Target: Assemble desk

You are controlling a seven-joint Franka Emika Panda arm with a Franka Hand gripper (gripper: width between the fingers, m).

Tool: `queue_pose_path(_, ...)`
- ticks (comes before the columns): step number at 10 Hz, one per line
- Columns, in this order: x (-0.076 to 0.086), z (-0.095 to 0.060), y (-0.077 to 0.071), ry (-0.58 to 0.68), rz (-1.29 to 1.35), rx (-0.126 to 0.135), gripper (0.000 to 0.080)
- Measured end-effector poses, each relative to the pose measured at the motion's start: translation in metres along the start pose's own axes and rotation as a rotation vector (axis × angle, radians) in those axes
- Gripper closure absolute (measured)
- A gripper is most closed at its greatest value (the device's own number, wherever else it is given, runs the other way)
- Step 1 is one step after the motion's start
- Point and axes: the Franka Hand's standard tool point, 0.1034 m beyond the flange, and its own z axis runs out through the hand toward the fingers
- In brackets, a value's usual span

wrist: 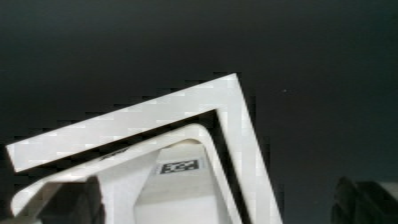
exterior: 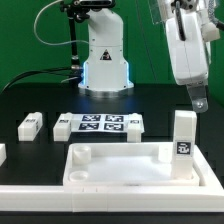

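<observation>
The white desk tabletop (exterior: 88, 178), with raised rim and round corner sockets, lies at the front of the black table. One white square leg (exterior: 183, 135) stands upright by its corner on the exterior view's right, tag facing the camera. Three more legs lie flat behind the tabletop (exterior: 30, 124) (exterior: 62, 127) (exterior: 137, 125). My gripper (exterior: 197, 101) hangs just above and slightly behind the upright leg. In the wrist view the tagged leg (wrist: 178, 170) shows between the two dark fingers (wrist: 363, 202), which stand wide apart; the gripper (wrist: 199, 215) is open and holds nothing.
The marker board (exterior: 100, 124) lies between the flat legs. A long white border rail (exterior: 100, 203) runs along the front edge, its corner seen in the wrist view (wrist: 160, 115). The robot base (exterior: 105, 60) stands at the back. A white piece (exterior: 2, 153) lies at the exterior view's left edge.
</observation>
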Motion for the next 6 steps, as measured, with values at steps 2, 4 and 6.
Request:
queue_pose_path(2,-0.005,-0.003,0.005,-0.002,-0.058,-0.001,0.0150)
queue_pose_path(4,-0.004,-0.007,0.021,0.001,-0.217,-0.013,0.0150)
queue_pose_path(6,-0.006,-0.004,0.038,0.006,-0.295,-0.022,0.0150)
